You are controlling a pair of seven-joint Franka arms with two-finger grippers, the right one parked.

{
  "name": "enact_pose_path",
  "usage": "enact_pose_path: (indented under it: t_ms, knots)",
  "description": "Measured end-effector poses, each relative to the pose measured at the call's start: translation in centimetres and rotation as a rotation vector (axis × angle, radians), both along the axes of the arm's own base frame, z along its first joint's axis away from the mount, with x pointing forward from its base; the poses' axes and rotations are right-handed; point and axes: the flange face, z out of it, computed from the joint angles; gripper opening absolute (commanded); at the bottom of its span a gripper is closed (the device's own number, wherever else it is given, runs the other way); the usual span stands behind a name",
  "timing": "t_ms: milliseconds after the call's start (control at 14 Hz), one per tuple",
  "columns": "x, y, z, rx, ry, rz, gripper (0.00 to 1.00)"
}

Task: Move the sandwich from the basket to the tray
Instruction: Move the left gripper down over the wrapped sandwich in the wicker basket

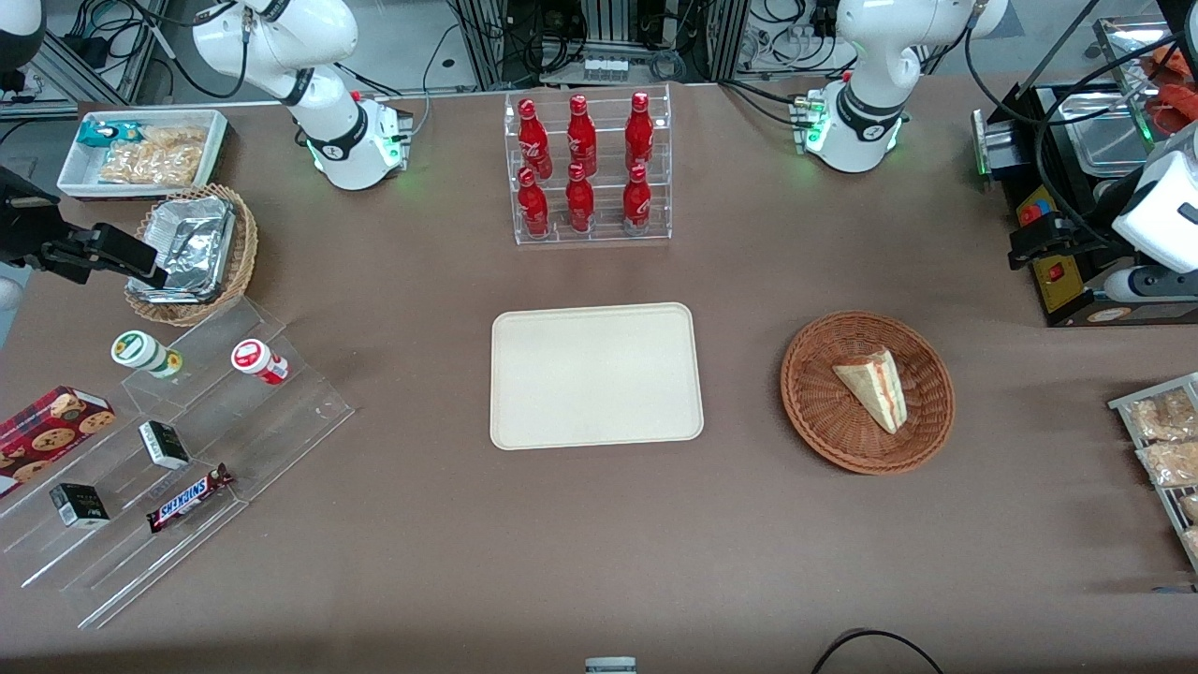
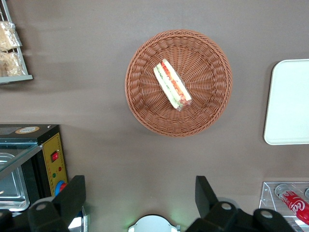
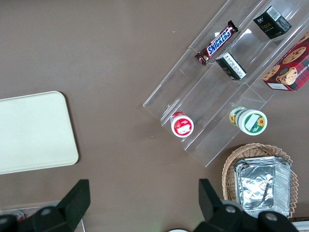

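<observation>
Inside the basket [image 1: 867, 391], pale triangular sandwich [image 1: 873, 387], red-green filling edge, gripper [image 2: 140, 198] wide open, empty, well above.

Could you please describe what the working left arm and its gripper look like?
The left arm is glossy white with black joint bands, black cables and a green-lit base. Its gripper, above the table beside the round reddish-brown wicker basket, has matte black wedge-shaped jaws, spread open.

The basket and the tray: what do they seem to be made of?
Basket: reddish-brown woven wicker, matte, its weave rings visible. Tray: smooth cream surface, probably plastic or melamine, matte with a low moulded rim. The open gripper hovers above the table beside the basket.
</observation>
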Motion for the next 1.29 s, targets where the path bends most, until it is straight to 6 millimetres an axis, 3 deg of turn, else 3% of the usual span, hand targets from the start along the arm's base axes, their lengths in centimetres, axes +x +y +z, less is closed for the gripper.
enact_pose_path:
  t_ms: [214,357,929,1286]
  knots:
    - [0.1,0.0,-0.3,0.000,0.006,0.000,1.00]
    - [0.4,0.0,-1.6,0.000,0.027,-0.001,1.00]
    - [1.2,-1.6,-11.3,0.000,0.051,-0.032,1.00]
    - [0.2,-1.6,-18.7,-0.003,-0.007,-0.033,1.00]
